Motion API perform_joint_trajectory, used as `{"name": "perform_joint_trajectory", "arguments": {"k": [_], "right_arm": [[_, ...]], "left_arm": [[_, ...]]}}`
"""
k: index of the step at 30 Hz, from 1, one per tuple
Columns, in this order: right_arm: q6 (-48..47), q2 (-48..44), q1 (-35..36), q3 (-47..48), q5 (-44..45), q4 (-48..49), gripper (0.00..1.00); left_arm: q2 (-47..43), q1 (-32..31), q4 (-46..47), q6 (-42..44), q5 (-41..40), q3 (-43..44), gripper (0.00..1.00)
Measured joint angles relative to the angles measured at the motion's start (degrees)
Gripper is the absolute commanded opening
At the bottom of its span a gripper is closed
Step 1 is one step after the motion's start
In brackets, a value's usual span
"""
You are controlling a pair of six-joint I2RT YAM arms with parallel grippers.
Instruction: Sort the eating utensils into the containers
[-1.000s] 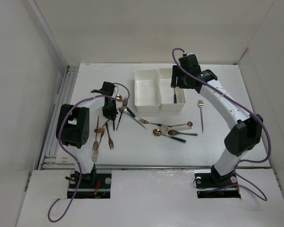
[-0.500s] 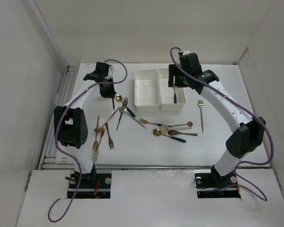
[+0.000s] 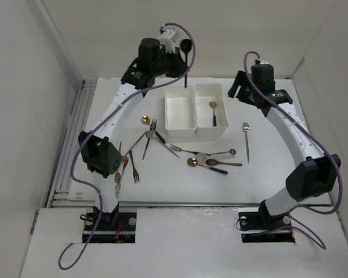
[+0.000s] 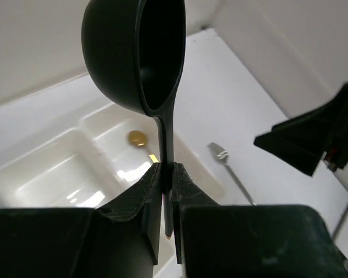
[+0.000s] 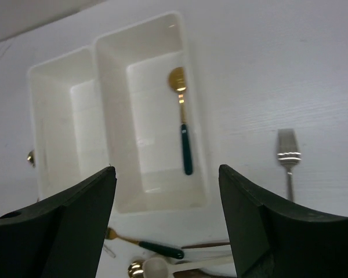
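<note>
Black spoon (image 4: pixel 136 58) — bowl up, handle clamped in the left gripper (image 4: pixel 165 174) — hangs high above the left bin. Only one piece looks sorted: a gold spoon (image 5: pixel 181 116) lying in the right bin. The left bin (image 5: pixel 87 133) looks empty. The right gripper (image 5: pixel 167 169) hovers with its fingers apart, holding nothing. Most forks and spoons — a silver fork (image 3: pixel 246 139) among them — lie loose on the worktop (image 3: pixel 278 168), so the sorting has barely begun.

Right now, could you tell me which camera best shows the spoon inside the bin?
Right wrist: the gold-bowled spoon lies whole and large in the right bin. Top external shows it tiny; left wrist shows mainly its bowl beside the held black spoon.
</note>
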Motion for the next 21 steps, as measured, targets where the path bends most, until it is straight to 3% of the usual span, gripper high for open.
{"name": "perform_joint_trajectory", "arguments": {"k": [6, 12, 13, 16, 19, 21], "right_arm": [[2.8, -5.4, -7.6, -4.7, 2.7, -2.2, 0.76], [2.2, -5.6, -12.1, -11.1, 2.5, -5.8, 0.74], [2.0, -5.1, -12.7, -12.2, 2.5, -6.5, 0.74], [1.0, -2.7, -13.2, -15.1, 2.3, -8.5, 0.74], [-0.4, 0.7, -13.2, -16.8, 1.6, -9.8, 0.72], [-1.8, 3.7, -13.2, -17.0, 1.4, -10.4, 0.71]], "left_arm": [[10.8, -8.4, 10.0, -5.2, 6.5, 0.0, 0.00], [24.2, -11.5, 10.6, -9.9, 8.7, 2.4, 0.00], [25.5, -11.6, 10.0, -10.3, 8.5, 2.4, 0.11], [26.7, -11.4, 9.2, -10.4, 6.9, 0.7, 0.30], [26.5, -11.3, 9.2, -10.1, 5.4, 0.2, 0.60], [26.1, -11.2, 9.6, -9.9, 4.6, 0.2, 0.70]]}}
